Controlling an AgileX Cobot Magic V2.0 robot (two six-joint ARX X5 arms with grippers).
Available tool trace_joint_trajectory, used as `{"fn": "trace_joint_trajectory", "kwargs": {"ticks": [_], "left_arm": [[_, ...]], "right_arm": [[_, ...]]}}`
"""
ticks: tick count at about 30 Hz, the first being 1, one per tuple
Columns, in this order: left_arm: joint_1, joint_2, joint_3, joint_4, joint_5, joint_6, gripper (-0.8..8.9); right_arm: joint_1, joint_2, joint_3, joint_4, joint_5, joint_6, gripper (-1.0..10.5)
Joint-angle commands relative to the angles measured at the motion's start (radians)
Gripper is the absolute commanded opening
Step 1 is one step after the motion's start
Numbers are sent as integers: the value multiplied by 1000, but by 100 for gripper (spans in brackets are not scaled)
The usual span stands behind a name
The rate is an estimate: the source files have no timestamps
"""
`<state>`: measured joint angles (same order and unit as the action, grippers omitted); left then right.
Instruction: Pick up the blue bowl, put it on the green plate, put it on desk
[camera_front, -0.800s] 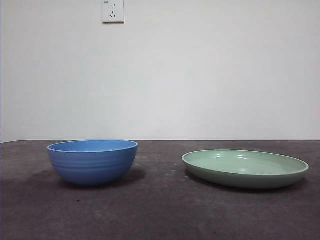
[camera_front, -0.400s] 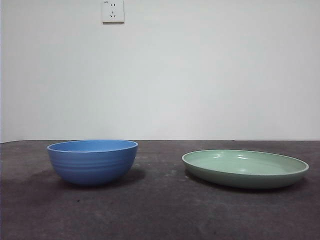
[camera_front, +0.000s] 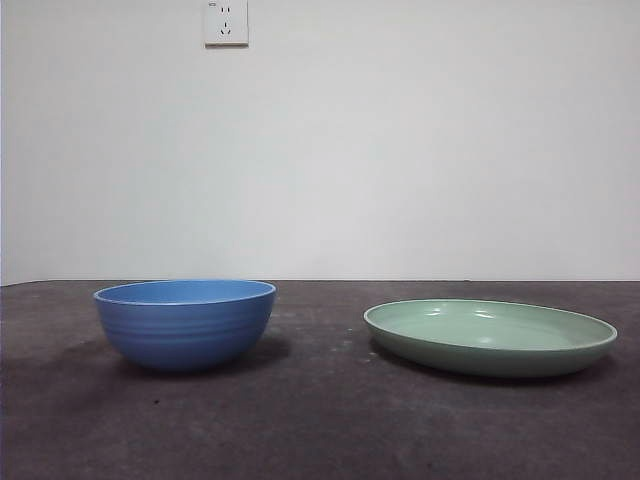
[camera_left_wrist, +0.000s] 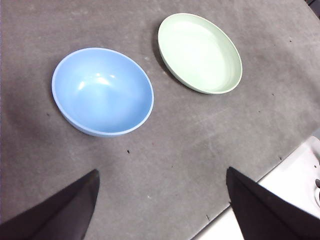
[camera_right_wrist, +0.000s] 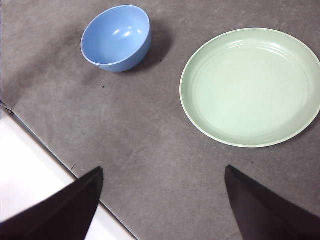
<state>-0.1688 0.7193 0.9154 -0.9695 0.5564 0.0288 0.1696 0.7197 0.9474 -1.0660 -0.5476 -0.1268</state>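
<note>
Both our grippers, left gripper (camera_left_wrist: 161, 200) and right gripper (camera_right_wrist: 162, 200), hang wide open and empty; blue bowl (camera_front: 185, 322) sits left, apart from green plate (camera_front: 490, 336), neither yet grasped.

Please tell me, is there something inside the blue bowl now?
No. The round glossy blue bowl is empty; both wrist views show its bare inner wall and bottom. It stands on the dark grey desk, apart from the wide, shallow pale green plate. What lies under its base is hidden.

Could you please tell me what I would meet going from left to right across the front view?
The blue bowl → a bare stretch of the desk → the green plate. A wall socket sits high on the wall, above the bowl.
</note>
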Motion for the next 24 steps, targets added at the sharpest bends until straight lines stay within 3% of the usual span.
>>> {"fn": "trace_joint_trajectory", "kwargs": {"ticks": [1, 10, 24], "left_arm": [[-4, 10, 24, 24, 4, 3, 409], [-22, 97, 31, 90, -20, -49, 405], [-117, 500, 179, 181, -296, -67, 404]], "right_arm": [[3, 5, 19, 4, -3, 4, 389], [3, 5, 19, 11, -3, 8, 389], [3, 4, 19, 11, -3, 11, 389]]}}
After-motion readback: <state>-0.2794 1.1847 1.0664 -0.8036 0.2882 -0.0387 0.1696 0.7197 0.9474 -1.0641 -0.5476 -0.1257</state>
